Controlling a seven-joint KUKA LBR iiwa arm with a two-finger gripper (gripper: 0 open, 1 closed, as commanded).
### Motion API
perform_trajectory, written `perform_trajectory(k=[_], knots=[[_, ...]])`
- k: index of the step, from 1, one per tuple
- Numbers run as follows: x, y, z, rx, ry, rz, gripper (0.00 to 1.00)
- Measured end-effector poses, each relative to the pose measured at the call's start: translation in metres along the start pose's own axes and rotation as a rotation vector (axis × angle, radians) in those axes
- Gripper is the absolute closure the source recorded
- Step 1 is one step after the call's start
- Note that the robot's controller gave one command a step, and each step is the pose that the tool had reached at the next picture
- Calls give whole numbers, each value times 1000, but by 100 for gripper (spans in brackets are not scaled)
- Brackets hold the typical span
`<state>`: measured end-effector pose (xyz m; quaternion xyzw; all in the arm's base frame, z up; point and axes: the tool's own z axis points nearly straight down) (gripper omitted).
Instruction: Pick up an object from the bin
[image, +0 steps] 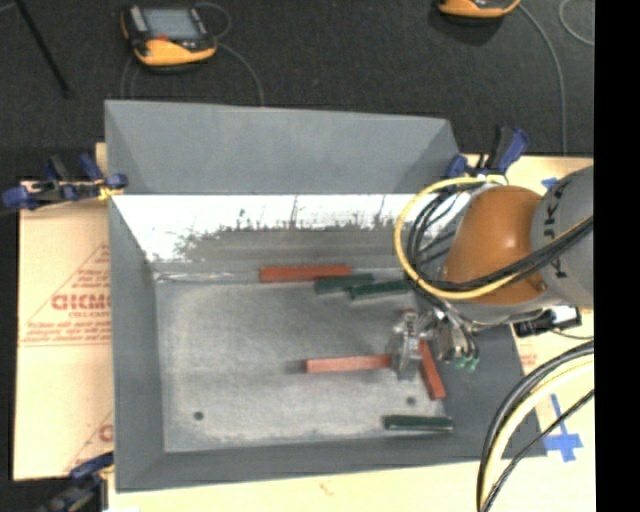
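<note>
My gripper (410, 352) hangs low over the right part of the bin floor, its metal fingers pointing down at the right end of a flat red stick (345, 366) that lies left to right mid-floor. A second, shorter red stick (432, 373) lies slanted just right of the fingers, partly under the gripper body. Whether either stick sits between the fingers is hidden.
A red stick (305, 272) and two dark green sticks (362, 287) lie along the back wall. Another dark green stick (418, 425) lies by the front right corner. The orange-domed wrist and its cables overhang the bin's right side.
</note>
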<state>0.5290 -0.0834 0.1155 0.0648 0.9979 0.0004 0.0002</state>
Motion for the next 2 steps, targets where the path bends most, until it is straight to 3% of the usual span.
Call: perform_trajectory(k=[1, 2], knots=[[4, 5, -56, 0, 2, 28, 100], [-10, -6, -119, 0, -1, 78, 100]])
